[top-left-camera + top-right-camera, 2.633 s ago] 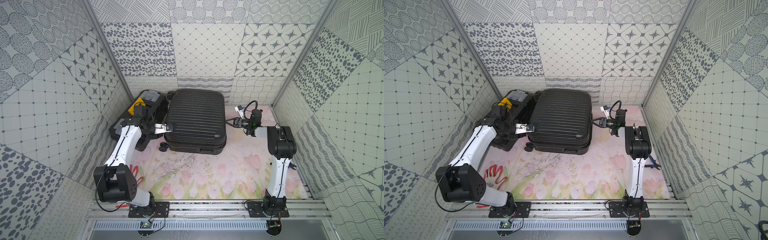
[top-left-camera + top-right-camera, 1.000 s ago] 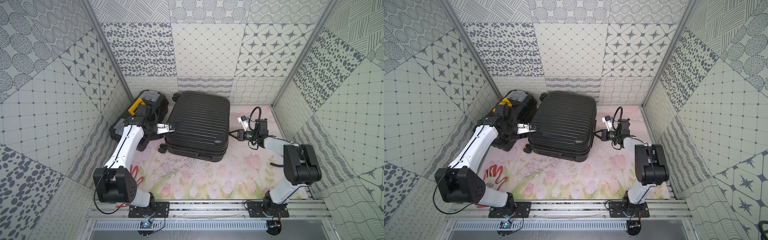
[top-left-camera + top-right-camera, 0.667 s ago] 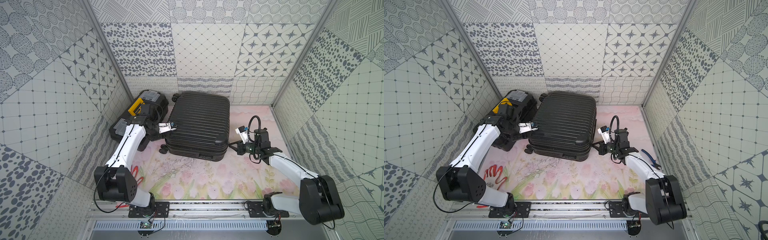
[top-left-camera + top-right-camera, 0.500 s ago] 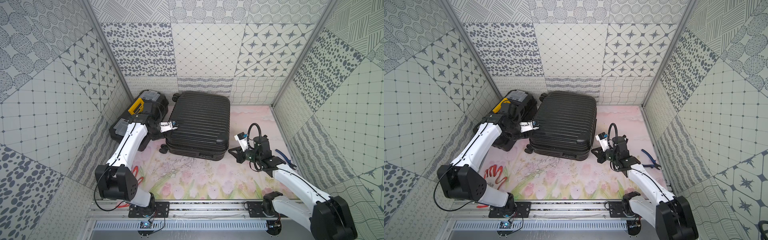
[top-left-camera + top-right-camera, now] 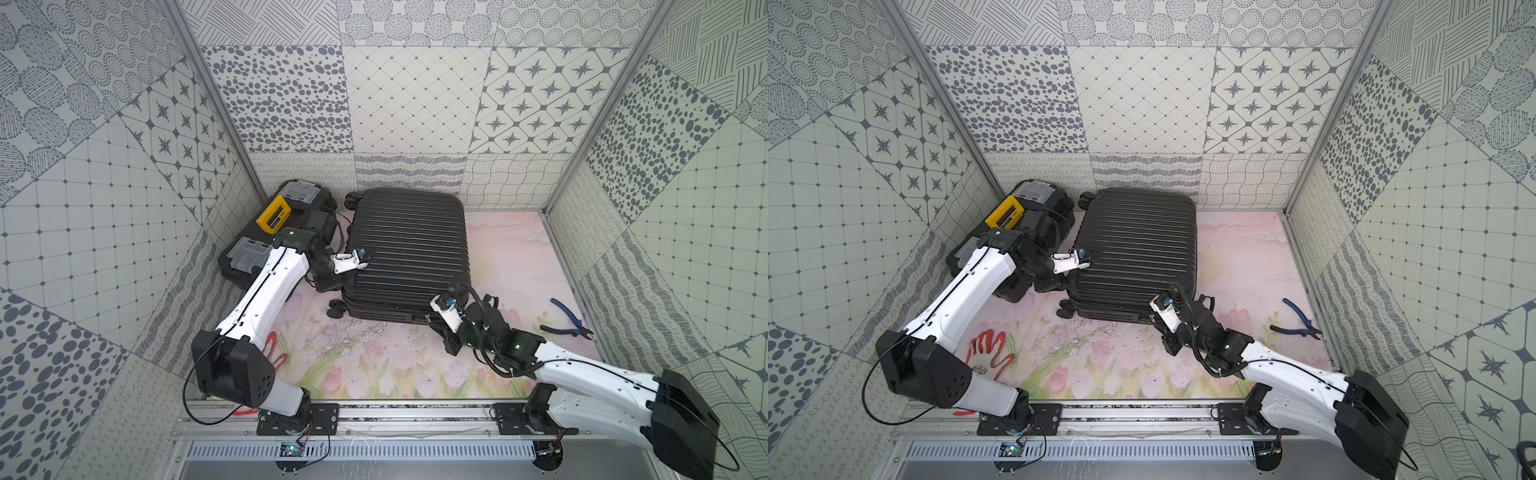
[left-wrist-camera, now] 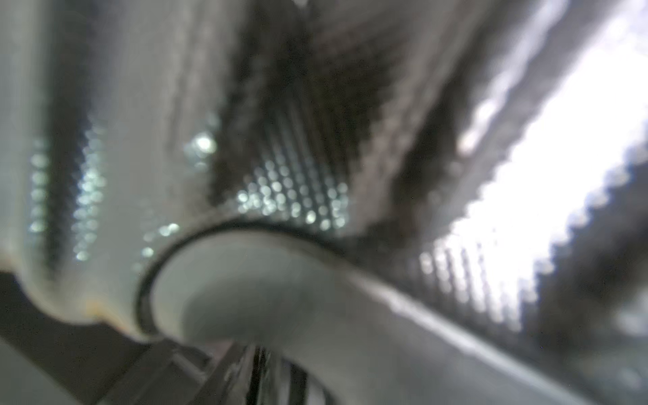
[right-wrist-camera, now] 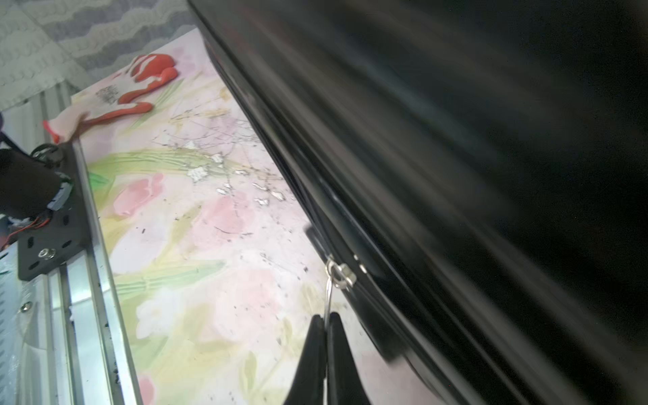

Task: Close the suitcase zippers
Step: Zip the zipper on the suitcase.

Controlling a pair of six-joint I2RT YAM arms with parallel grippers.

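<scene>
One black ribbed suitcase (image 5: 409,249) lies flat and closed on the floral mat (image 5: 374,365). It sits toward the back wall, just beside a black toolbox (image 5: 266,253) with a yellow handle (image 5: 273,219) on the robot's left. Its wheels (image 5: 334,309) show at both corners of the side that faces the toolbox. The wheeled end therefore points to the robot's left, and the case's length, like its ribs, runs left to right across the mat, slightly skewed. The only print in sight is a dark patch on the pale cuff of a red glove (image 7: 140,87) lying on the mat, and it is too blurred to read. The right gripper (image 7: 326,319) sits low by the near right corner of the case. In the right wrist view its two black fingers are pressed together on a thin wire loop (image 7: 328,298). The loop leads to the silver ring of the zipper slider (image 7: 342,275) on the seam of the case's near side. The left gripper (image 5: 330,278) is at the wheeled side, against the shell's edge. Its fingers are hidden in both top views and the left wrist view is a blur, but it stands about half open and most likely holds something, though I cannot tell what. Blue-handled pliers (image 5: 567,322) lie by the right wall, well apart from the case.
</scene>
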